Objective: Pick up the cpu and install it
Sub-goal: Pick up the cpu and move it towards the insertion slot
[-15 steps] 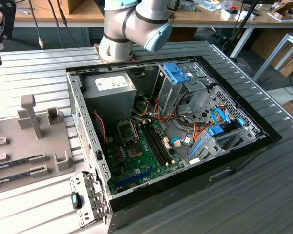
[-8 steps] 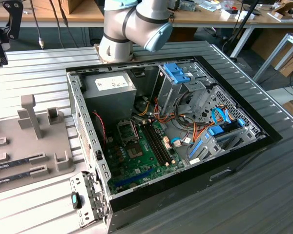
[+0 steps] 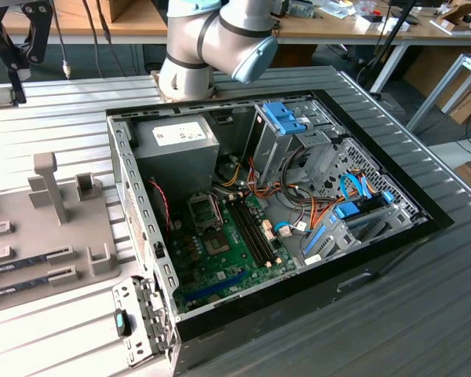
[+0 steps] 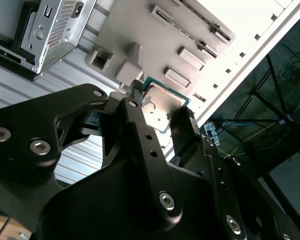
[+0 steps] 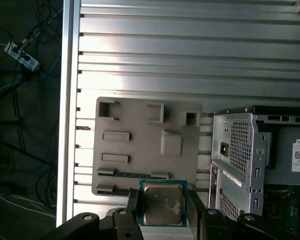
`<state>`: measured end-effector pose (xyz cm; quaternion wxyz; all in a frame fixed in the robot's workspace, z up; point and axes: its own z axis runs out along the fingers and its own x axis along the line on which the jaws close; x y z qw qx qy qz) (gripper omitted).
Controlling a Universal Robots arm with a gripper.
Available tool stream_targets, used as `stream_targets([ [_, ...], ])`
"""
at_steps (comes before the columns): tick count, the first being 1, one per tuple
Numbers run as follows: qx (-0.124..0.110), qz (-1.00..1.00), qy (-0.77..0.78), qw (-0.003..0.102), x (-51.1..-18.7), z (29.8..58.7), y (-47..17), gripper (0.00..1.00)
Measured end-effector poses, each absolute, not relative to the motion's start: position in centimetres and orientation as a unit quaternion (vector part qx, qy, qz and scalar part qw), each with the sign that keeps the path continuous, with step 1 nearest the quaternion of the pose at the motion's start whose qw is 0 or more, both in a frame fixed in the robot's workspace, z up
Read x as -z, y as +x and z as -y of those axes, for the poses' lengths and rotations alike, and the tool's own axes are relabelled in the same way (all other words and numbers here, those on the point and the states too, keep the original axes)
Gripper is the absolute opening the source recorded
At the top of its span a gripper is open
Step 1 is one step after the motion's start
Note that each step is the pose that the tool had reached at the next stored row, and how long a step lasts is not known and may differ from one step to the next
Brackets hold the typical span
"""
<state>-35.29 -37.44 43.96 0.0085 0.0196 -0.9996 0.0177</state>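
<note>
An open computer case (image 3: 298, 302) lies on a ribbed metal table (image 3: 71, 126), beside a grey fixture plate (image 3: 20, 216).

The cpu (image 5: 162, 204) has a mottled silvery top with a thin green rim. The gripper (image 5: 162, 195) is matt black. The fixture plate (image 5: 145, 145) is plain pale grey, and the table (image 5: 190, 50) is silver-grey, striped with parallel grooves. In the exterior view the computer case (image 3: 392, 259) is black, its motherboard (image 3: 235, 267) green and its drive latches (image 3: 285, 118) blue. The arm (image 3: 196, 47) is silver-grey with a light blue cap.
</note>
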Motion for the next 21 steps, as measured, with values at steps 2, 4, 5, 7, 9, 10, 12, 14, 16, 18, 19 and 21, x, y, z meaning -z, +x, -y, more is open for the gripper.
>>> stream_targets([
  [2,-0.018,1.0,0.02,0.008,-44.0,37.4,-35.0,0.47],
  [4,-0.018,1.0,0.02,0.008,-44.0,37.4,-34.7,0.47],
  [5,-0.018,1.0,0.02,0.008,-44.0,37.4,-34.4,0.47],
  [7,-0.018,1.0,0.02,0.008,-44.0,37.4,-34.2,0.47],
  [9,-0.018,1.0,0.02,0.008,-44.0,37.4,-33.8,0.47],
  [10,-0.018,1.0,0.02,0.008,-43.9,37.4,-33.7,0.47],
  [12,-0.018,1.0,0.02,0.008,-43.9,37.4,-33.5,0.47],
  [14,-0.018,1.0,0.02,0.008,-43.9,37.4,-33.3,0.47],
  [16,-0.018,1.0,0.02,0.008,-43.9,37.4,-33.2,0.47],
  [18,-0.018,1.0,0.02,0.008,-43.9,37.4,-32.9,0.47],
  [19,-0.018,1.0,0.02,0.008,-43.9,37.4,-32.8,0.47],
  [21,-0.018,1.0,0.02,0.008,-43.9,37.4,-32.6,0.47],
])
